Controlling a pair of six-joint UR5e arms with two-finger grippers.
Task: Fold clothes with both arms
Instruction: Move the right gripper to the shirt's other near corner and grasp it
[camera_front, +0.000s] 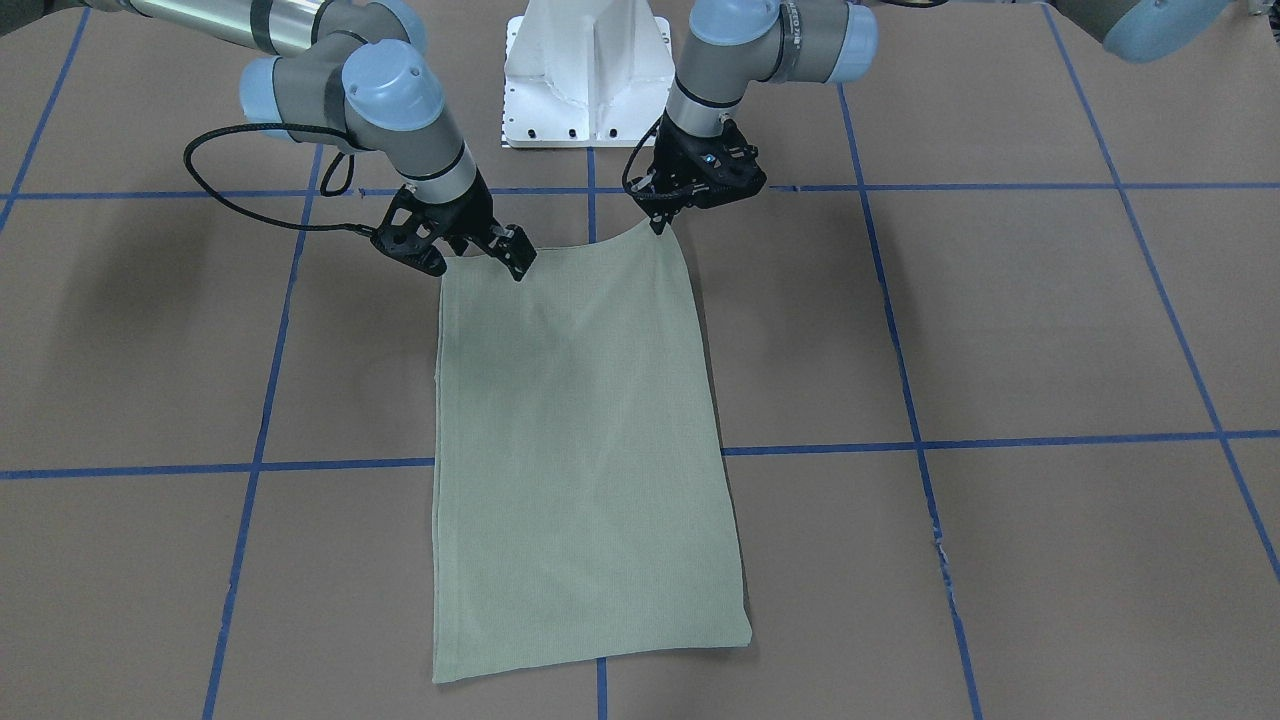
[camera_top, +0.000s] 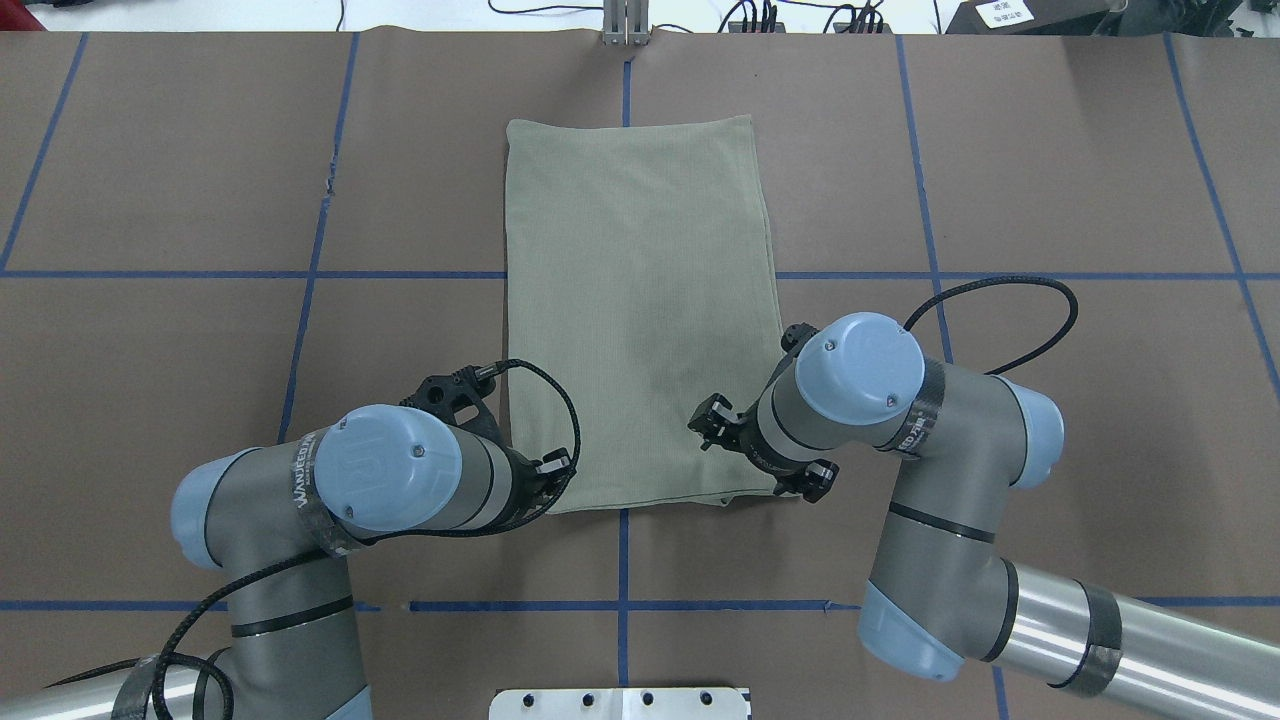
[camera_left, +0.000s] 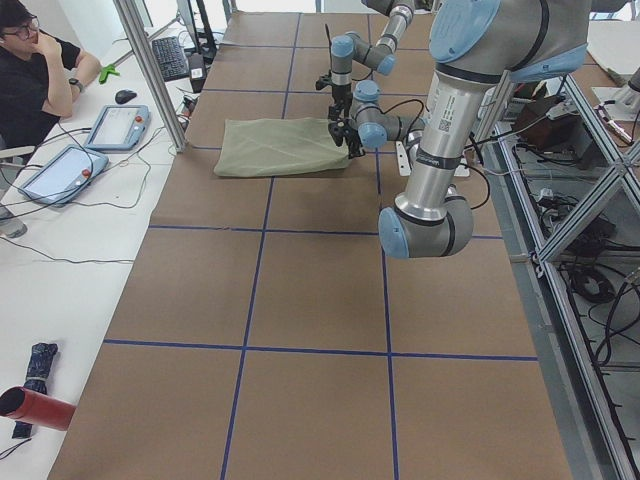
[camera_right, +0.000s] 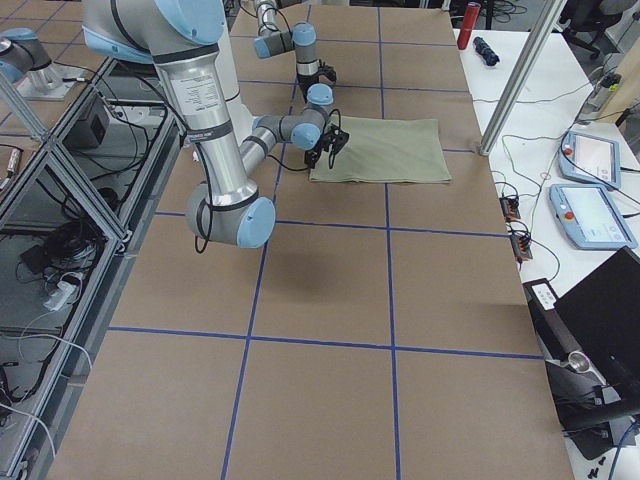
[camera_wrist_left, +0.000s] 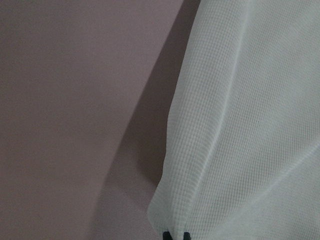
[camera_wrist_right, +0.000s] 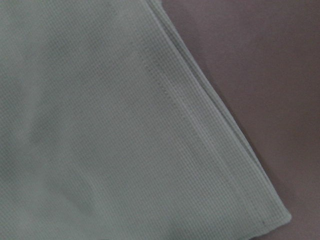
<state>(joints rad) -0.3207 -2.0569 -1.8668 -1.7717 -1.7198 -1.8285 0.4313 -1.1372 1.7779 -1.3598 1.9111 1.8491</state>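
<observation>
Found the shirt (camera_front: 585, 450) flat at mid-frame on the worktop (camera_front: 1000, 330), upper-right corner clenched by the left hand (camera_front: 658, 225), upper-left merely straddled by the released right hand (camera_front: 480, 262); probably needed that second pinch before folding downward.

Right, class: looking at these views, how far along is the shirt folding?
Done: the shirt lies as a narrow rectangle, no sleeves showing. In hand: the left end effector pinches one robot-side corner, slightly lifted; the right end effector sits open over the other corner. Left: probably gripping there, then folding the length over.
</observation>
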